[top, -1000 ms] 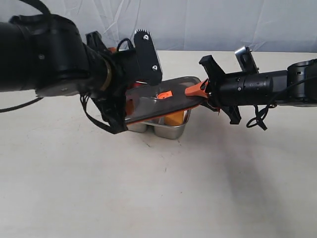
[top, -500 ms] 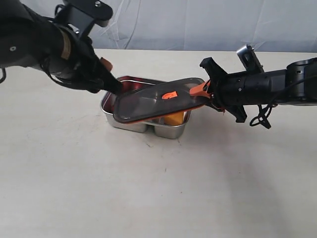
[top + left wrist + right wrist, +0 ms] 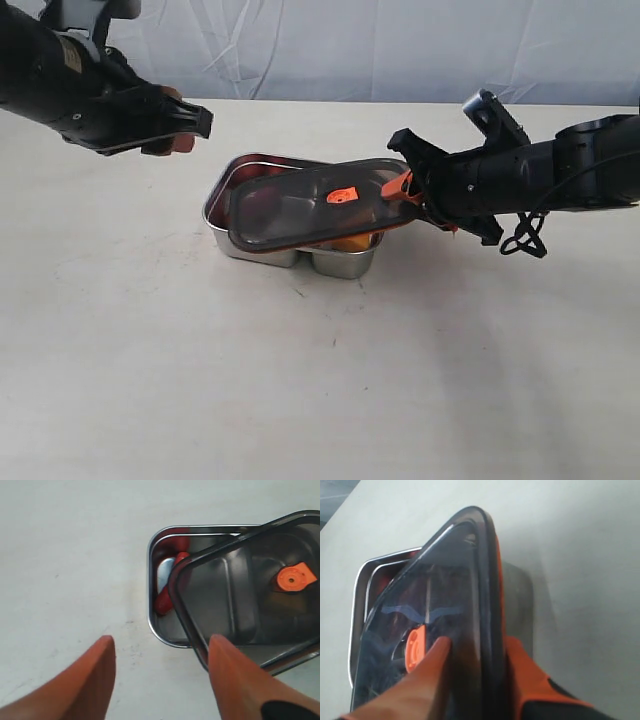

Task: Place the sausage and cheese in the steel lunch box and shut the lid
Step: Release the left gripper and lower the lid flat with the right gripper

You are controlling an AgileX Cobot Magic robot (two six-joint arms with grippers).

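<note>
The steel lunch box (image 3: 226,238) stands mid-table. The dark lid (image 3: 295,205) lies tilted and skewed over it, overhanging its right end, orange tab (image 3: 343,194) up. My right gripper (image 3: 405,190) is shut on the lid's right rim, one finger above and one below; the right wrist view shows that rim (image 3: 487,580) between the gripper's (image 3: 477,642) fingers. The red sausage (image 3: 167,592) lies in the uncovered end of the box (image 3: 150,580), partly under the lid (image 3: 250,595). A bit of yellow cheese (image 3: 350,243) shows under the lid. My left gripper (image 3: 185,125) hangs open and empty, up and left of the box (image 3: 161,640).
The box stands on a plain pale tabletop (image 3: 300,380) with a white wrinkled backdrop (image 3: 380,50) behind it. Both dark arms reach in from the sides, the left one high at the far left, the right one low beside the box.
My left arm has pulled away from the box, up and to the left, leaving the lid. The lid has sunk lower and flatter over the box, with my right gripper following it down.
</note>
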